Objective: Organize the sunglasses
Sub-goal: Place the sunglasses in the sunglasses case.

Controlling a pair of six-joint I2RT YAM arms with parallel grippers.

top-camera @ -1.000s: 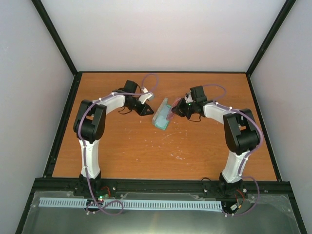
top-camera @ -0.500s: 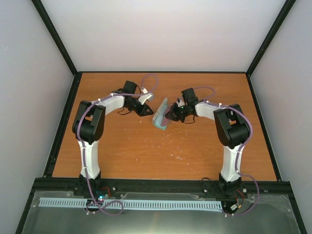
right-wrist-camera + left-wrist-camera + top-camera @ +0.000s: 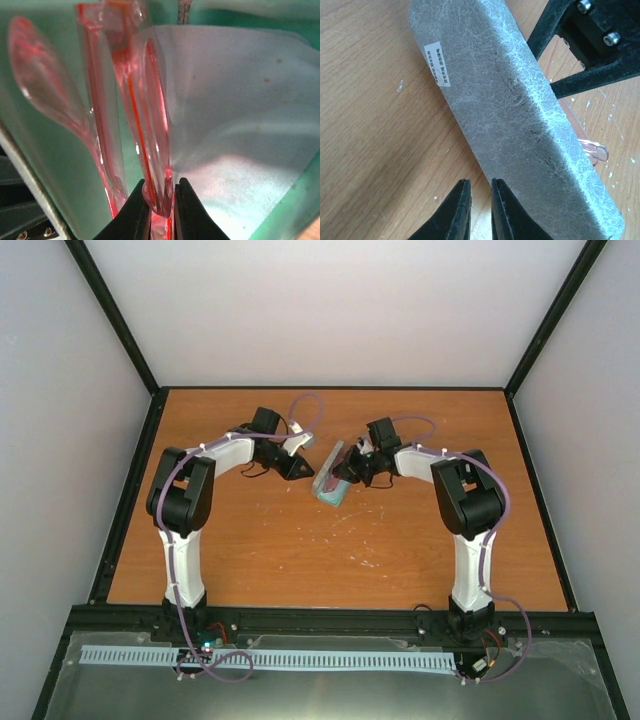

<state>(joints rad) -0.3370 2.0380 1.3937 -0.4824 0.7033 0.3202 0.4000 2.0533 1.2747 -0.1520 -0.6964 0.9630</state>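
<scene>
Here, the sunglasses (image 3: 150, 115) sit folded and on edge inside the open case (image 3: 328, 490), near the middle of the table (image 3: 300, 550). In the right wrist view their long axis runs straight away from the camera, along the length of the case, with the near end caught at the bottom of the picture. The right claw (image 3: 161, 196) is closed narrowly on that near end, its two dark fingers (image 3: 137, 212) pressing the red-orange lens rim from either side. One temple lies to the left against the teal lining. A pale blue cloth (image 3: 240, 110) lies in the case just to the right of the lenses. From above, the case runs from near-left to far-right and lies between the two arms, with the right claw reaching into it from the right. The left claw (image 3: 480, 184) is just beside the case's grey outer shell, on the left. Its fingers are drawn almost together, and only bare wood shows in the slit between them. Whether one fingertip touches the shell I cannot tell. A pink temple tip (image 3: 595, 149) shows past the shell's far edge.
</scene>
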